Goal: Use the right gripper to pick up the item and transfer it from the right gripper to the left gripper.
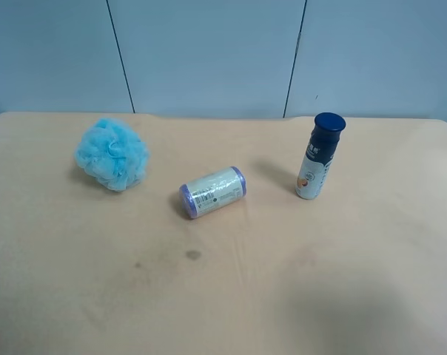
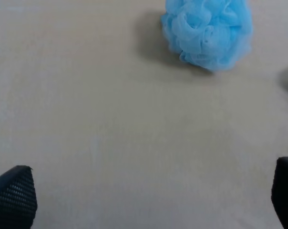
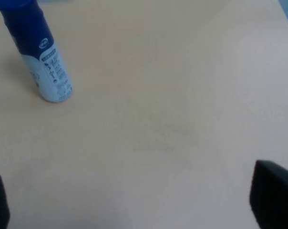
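Note:
The item [image 1: 318,157] is a slim bottle with a dark navy cap and a white and pale-blue label, standing upright on the tan table at the exterior high view's right. It also shows in the right wrist view, the item [image 3: 39,57] standing well ahead of my right gripper [image 3: 134,202]. That gripper is open, only its two black fingertips [image 3: 273,195] showing at the frame's edges, with bare table between them. My left gripper [image 2: 149,198] is open too, its textured fingertips [image 2: 13,195] wide apart over bare table. Neither arm appears in the exterior high view.
A fluffy light-blue bath sponge [image 1: 112,153] sits at the exterior high view's left, also seen as the sponge [image 2: 208,31] ahead of the left gripper. A short cream roll with purple ends [image 1: 212,191] lies on its side mid-table. A small dark stain [image 1: 192,255] marks the table [image 1: 320,296].

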Available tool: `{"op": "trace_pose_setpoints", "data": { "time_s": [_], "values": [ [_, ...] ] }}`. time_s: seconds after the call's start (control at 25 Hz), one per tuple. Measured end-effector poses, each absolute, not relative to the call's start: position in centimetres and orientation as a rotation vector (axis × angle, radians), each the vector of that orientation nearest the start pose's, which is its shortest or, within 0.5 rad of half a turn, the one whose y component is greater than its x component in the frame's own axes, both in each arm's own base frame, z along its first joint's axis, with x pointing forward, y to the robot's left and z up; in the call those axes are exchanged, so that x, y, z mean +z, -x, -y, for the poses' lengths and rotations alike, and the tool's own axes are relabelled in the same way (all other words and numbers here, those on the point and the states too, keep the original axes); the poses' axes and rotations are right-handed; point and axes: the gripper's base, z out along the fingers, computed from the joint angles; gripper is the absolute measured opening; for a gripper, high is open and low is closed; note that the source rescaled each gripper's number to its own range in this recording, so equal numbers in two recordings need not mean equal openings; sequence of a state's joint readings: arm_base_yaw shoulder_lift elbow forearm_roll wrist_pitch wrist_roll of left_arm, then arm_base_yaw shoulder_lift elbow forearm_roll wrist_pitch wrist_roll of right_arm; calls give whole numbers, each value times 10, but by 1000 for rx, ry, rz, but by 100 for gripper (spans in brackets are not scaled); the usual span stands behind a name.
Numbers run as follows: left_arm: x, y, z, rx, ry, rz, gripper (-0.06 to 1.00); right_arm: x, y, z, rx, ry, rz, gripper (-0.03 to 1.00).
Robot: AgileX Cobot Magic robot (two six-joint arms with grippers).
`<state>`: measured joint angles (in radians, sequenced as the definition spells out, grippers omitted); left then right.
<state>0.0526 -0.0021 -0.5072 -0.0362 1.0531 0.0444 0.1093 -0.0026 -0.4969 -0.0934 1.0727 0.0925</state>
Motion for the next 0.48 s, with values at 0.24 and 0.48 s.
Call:
{"op": "trace_pose_setpoints", "data": {
  "time_s": [0.24, 0.48],
  "values": [
    [280, 6, 3, 18, 7, -2027, 100, 276, 5, 8, 13, 12, -2053, 100],
    [280, 6, 3, 18, 7, -2027, 100, 276, 5, 8, 13, 12, -2053, 100]
  ]
}}
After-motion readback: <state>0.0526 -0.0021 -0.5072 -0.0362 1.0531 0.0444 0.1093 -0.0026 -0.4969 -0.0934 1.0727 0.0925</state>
